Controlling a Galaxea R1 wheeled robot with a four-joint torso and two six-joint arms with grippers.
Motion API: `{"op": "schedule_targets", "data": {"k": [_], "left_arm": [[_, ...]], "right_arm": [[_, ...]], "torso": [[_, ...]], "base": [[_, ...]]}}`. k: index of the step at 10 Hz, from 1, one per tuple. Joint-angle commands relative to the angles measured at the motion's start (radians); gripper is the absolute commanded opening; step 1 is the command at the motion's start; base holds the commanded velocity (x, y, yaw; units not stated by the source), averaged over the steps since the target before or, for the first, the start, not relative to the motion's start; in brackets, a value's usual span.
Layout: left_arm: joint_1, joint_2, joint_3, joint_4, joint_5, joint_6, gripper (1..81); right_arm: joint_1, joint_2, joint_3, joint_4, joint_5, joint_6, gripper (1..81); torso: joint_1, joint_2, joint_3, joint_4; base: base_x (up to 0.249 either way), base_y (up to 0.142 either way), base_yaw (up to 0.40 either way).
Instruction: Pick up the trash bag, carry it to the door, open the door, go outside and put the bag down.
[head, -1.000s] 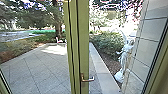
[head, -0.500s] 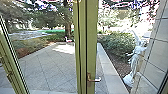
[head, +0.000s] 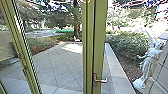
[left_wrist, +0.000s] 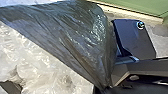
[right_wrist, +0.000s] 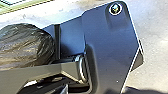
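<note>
A green-framed glass door (head: 99, 32) stands upright in front of me in the head view, its metal lever handle (head: 101, 80) low on the frame; I cannot tell whether it is ajar. The trash bag (left_wrist: 82, 35), dark thin film over a crumpled whitish part, looms large in the left wrist view. Its film narrows to a gathered point at my left gripper (left_wrist: 106, 88), which is shut on it. Dark, bulging film of the bag (right_wrist: 25, 46) also appears in the right wrist view, beside the robot's own plate and bar.
Another green frame (head: 21, 53) slants down at the left of the head view. Beyond the glass lie a paved yard (head: 62, 65), a pale kerb (head: 120, 77), bushes (head: 128, 45) and a white statue (head: 147, 65) near a wall at the right.
The whole head view has shifted: my camera has turned left, with more of the left-hand frame now visible. The lever handle looks unmoved on its frame.
</note>
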Motion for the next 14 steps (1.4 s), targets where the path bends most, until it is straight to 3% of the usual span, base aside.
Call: {"op": "schedule_targets", "data": {"k": [1,9,14], "left_arm": [[-0.047,-0.003,0.003,0.015,0.063,0.0,1.0],[-0.047,0.0,0.002,0.018,0.063,0.002,1.0],[-0.047,0.0,0.002,0.018,0.061,0.0,1.0]], "right_arm": [[0.044,-0.007,0.004,-0.008,-0.053,-0.001,81.1],[0.044,-0.006,0.003,-0.009,-0.053,-0.001,81.1],[0.044,-0.006,0.003,-0.009,-0.053,-0.001,81.1]], "torso": [[0.0,0.0,0.0,0.0],[0.0,0.0,0.0,0.0],[0.0,0.0,0.0,0.0]], "base": [[0.0,0.0,0.235],[0.0,0.0,0.219],[0.0,0.0,0.103]]}}
